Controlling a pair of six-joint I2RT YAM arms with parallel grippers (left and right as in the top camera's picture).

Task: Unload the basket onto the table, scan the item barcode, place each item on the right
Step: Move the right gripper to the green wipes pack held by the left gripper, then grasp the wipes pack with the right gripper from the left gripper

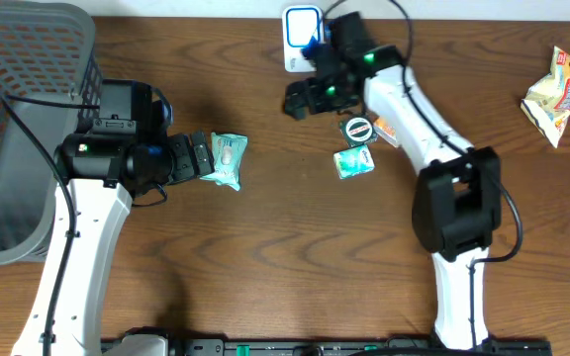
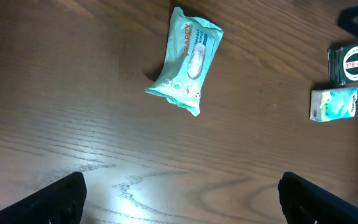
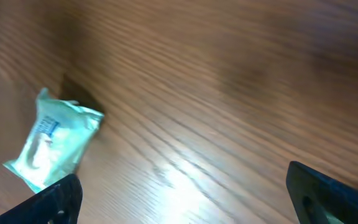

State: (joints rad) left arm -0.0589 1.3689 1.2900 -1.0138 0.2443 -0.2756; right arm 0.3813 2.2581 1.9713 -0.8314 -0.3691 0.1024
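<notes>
A teal wipes packet (image 1: 228, 159) lies flat on the wooden table, just right of my left gripper (image 1: 204, 158). In the left wrist view the packet (image 2: 186, 60) sits ahead of the open left gripper (image 2: 182, 205), apart from it, with only bare table between the fingers. My right gripper (image 1: 301, 98) hovers open near the back of the table, below a white-and-blue device (image 1: 302, 35). Its wrist view shows the same packet (image 3: 51, 142) at the left, beyond the empty right gripper (image 3: 188, 199).
A small green packet (image 1: 354, 162), a square Zam-Buk box (image 1: 359, 129) and an orange item (image 1: 385, 130) lie under the right arm. A snack bag (image 1: 560, 84) lies at the far right. A grey mesh basket (image 1: 28, 119) fills the left edge.
</notes>
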